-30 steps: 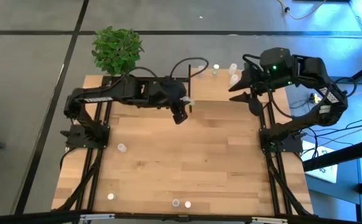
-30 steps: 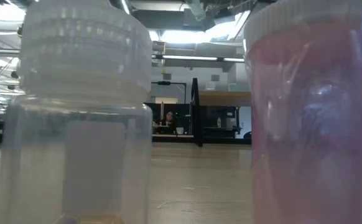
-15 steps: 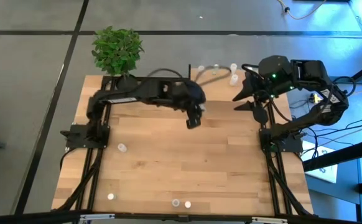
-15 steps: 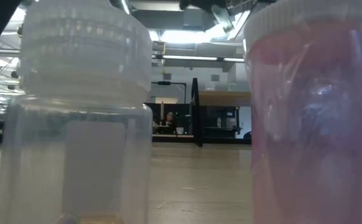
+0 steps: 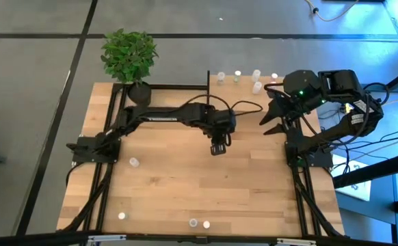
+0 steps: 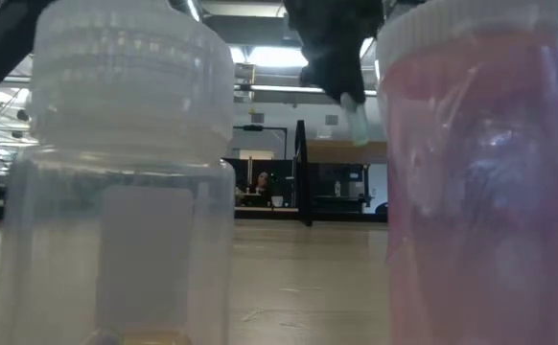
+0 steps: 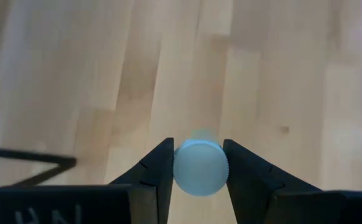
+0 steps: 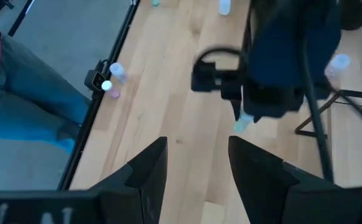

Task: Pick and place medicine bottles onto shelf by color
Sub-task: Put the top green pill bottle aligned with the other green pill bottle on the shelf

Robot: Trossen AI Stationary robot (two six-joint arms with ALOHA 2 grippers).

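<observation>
left claw [image 7: 198, 169] around bottle [image 7: 199, 167], above table [image 7: 106, 74]

high view: overhead, facing straight down — whole light-wood plank tabletop [image 5: 185, 184] and both dark arms in frame.
low view: table height, facing level across the top into the room; sits right against two translucent plastic bottles [image 6: 126, 182] that fill the frame.
left wrist view: on the left arm, facing down at the planks from close above.
right wrist view: on the right arm, facing across the table — farther off.
shared: left arm's two-finger gripper [image 5: 217, 147] shows in all four, its pale-capped small bottle [image 7: 199, 166] in all but the high view.
</observation>
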